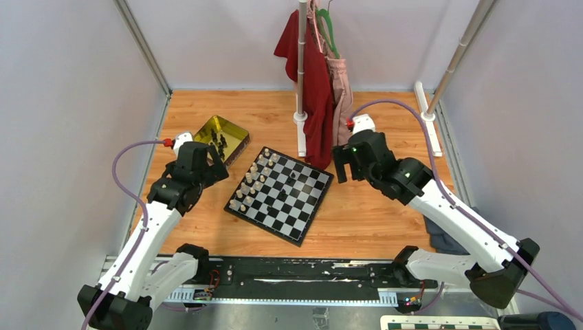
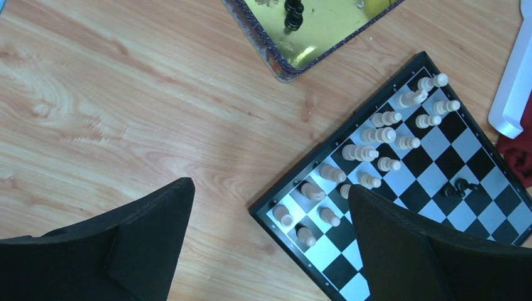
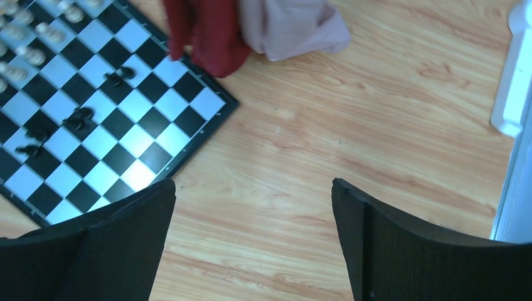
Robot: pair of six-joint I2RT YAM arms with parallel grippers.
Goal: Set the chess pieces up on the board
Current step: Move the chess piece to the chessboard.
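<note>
Overhead, we see the left end effector (image 2: 268, 187) and right end effector (image 3: 252, 183) spread wide, empty, flanking the board (image 1: 292, 213), which holds cream pieces (image 2: 361, 152) and a few black chess pieces (image 3: 78, 117).

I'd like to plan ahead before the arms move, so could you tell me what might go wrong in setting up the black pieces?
1. The black chess pieces in the gold tin sit bunched together; the open left gripper might catch two or fumble one.
2. The cream-white pieces crowd the side of the board nearest the tin, so a carried piece could topple them.
3. The red cloth overlaps the board's corner; the right gripper might snag it.
</note>
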